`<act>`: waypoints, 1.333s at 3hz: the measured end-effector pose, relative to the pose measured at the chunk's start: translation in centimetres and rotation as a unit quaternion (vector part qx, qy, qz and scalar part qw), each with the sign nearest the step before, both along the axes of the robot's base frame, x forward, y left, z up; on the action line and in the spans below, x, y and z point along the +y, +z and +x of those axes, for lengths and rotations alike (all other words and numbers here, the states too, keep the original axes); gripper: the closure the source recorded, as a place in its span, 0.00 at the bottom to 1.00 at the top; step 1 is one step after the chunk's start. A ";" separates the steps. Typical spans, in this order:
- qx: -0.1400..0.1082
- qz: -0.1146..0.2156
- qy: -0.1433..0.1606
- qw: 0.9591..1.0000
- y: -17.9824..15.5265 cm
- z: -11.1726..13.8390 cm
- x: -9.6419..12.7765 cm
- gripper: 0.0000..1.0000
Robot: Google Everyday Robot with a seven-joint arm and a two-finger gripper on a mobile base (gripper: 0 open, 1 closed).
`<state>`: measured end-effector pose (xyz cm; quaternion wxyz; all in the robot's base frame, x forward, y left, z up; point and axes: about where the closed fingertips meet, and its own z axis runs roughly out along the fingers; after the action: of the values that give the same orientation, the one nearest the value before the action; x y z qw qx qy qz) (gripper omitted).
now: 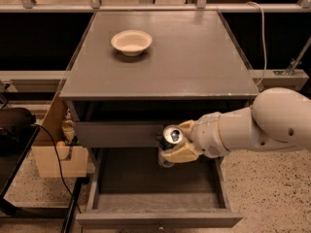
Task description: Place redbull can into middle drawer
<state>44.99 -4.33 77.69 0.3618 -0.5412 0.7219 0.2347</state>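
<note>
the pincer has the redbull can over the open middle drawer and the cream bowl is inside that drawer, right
Not quite. The cream bowl sits on the tabletop, not in the middle drawer, as the camera view shows. The rest holds: the pincer grips the redbull can over the open drawer.

Glossy redbull can (pixel 172 134) in seemingly plastic pincer (pixel 170 146)
</note>
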 end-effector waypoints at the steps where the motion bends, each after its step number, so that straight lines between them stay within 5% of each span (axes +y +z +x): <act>1: -0.019 0.001 0.008 1.000 -2.1 0.8 -0.6 1.00; 4: -0.032 -0.001 0.030 0.999 -9.4 3.7 -2.0 1.00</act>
<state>48.65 -6.32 68.27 0.3773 -0.5702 0.6935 0.2272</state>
